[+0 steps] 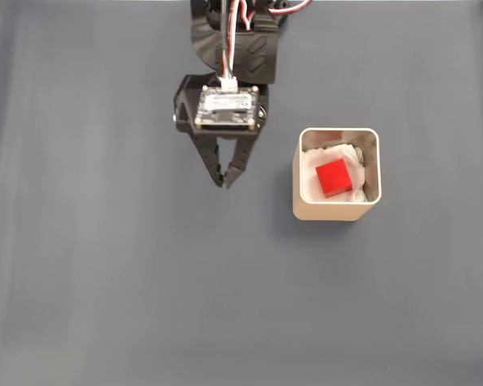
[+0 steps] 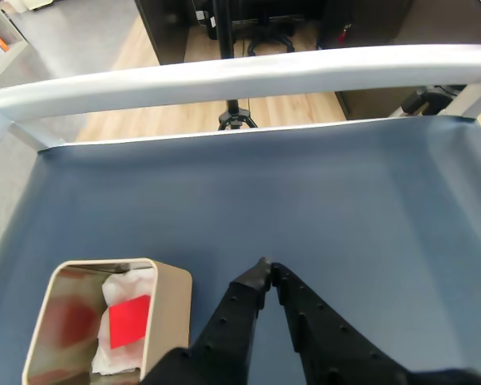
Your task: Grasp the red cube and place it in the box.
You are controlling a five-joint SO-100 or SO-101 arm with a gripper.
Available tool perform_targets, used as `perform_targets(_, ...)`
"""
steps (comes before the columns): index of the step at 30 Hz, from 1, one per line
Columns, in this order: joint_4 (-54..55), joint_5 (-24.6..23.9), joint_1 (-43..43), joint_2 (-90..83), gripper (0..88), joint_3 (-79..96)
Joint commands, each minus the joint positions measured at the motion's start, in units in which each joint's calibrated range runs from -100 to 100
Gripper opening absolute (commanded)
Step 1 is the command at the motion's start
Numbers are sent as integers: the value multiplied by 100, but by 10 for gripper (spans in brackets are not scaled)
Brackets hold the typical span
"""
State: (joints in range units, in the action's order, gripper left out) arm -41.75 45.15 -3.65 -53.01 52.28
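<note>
Resting inside box (image 1: 309, 211) right of gripper (image 1: 224, 183) in fixed view, cube (image 1: 333, 177) on white paper (image 1: 348, 154), jaws clenched, empty, apart from box

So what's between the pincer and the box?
Nothing but bare blue-grey table. In the fixed view the pincer sits left of the box, with the red cube inside.

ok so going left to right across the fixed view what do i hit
bare blue-grey table cloth → gripper, its fingers closed and empty → box with the red cube inside on white paper → more bare cloth
</note>
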Motion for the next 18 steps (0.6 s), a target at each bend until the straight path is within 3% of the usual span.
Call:
perform_targets(1,117,54,-129,-458,2,269)
perform_targets(18,-22,-5,-157,-2475,2,2475)
